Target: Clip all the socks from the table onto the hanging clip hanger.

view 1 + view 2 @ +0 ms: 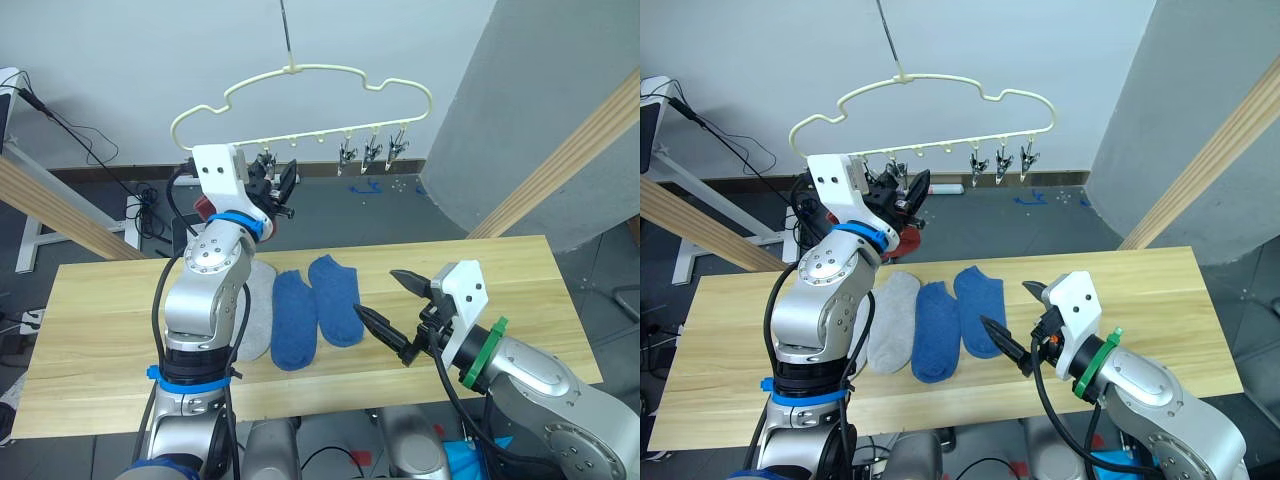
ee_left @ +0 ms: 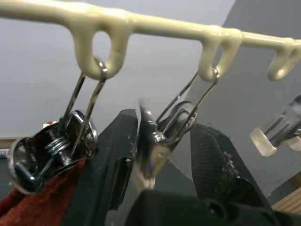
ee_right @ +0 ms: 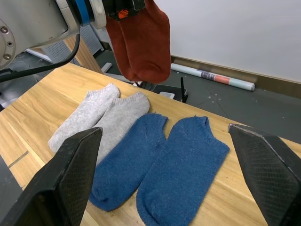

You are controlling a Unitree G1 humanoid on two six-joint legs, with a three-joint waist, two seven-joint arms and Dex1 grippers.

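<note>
Four socks lie on the table, side by side near its middle: two light grey socks toward the robot's left, two blue socks just right of them. Two rust red socks hang together from the clip hanger, near its left end. Hanger clips: two seen close in the left wrist view, one gripping red fabric, one bare clip between the left gripper's parted fingers; three more clips hang free at the bar's right. Right gripper hovers wide open, empty, over the table right of the blue pair.
</note>
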